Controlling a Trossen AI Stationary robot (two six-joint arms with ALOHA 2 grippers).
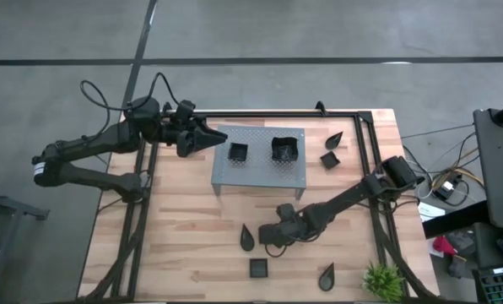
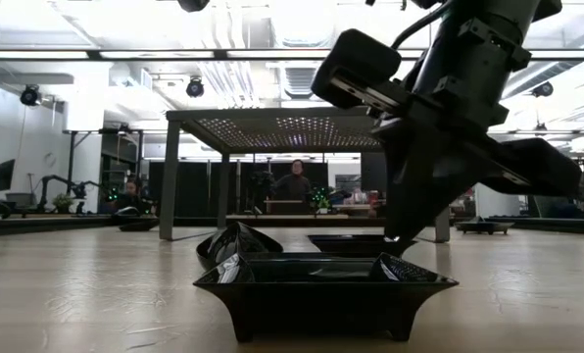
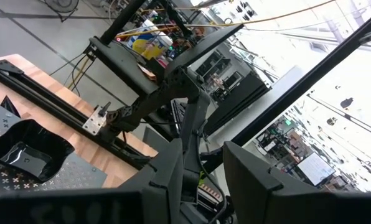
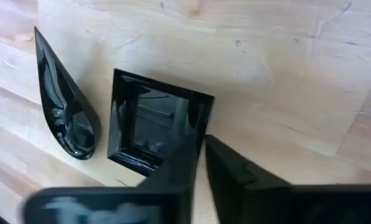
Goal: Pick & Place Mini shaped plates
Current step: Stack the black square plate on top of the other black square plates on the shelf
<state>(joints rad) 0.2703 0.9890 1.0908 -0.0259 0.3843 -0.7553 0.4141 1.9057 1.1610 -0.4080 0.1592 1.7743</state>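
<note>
Two of the mini shaped plates [image 1: 237, 152] [image 1: 284, 149] already sit on the grey perforated rack [image 1: 260, 170] in the high view, so you have made a start; six more lie on the wooden table [image 1: 184, 228], one hidden under your right gripper. A teardrop [image 1: 333, 138] and a square [image 1: 328, 159] rest just beside the rack's right end. Another teardrop [image 1: 247, 237], a square [image 1: 258, 268] and a third teardrop [image 1: 326, 274] lie in front of it, near the small green plant [image 1: 383, 279]. Your right gripper [image 1: 273, 237] is low just to the right of the front-left teardrop, while the left gripper [image 1: 208, 138] waits at the rack's left end.

In the low view a square plate [image 2: 323, 286] fills the foreground and the right gripper [image 2: 414, 211] hangs just behind it; people sit far back in the room.

The left wrist view shows one racked plate [image 3: 25, 152] and that arm's fingers [image 3: 173, 180] part open on nothing.

In the right wrist view the fingers [image 4: 185, 155] are nearly closed, tips at the rim of a square plate [image 4: 149, 121] with a teardrop [image 4: 66, 112] beside it; I judge nothing is grasped yet.

You will find no readable brand, label or writing in any view.
</note>
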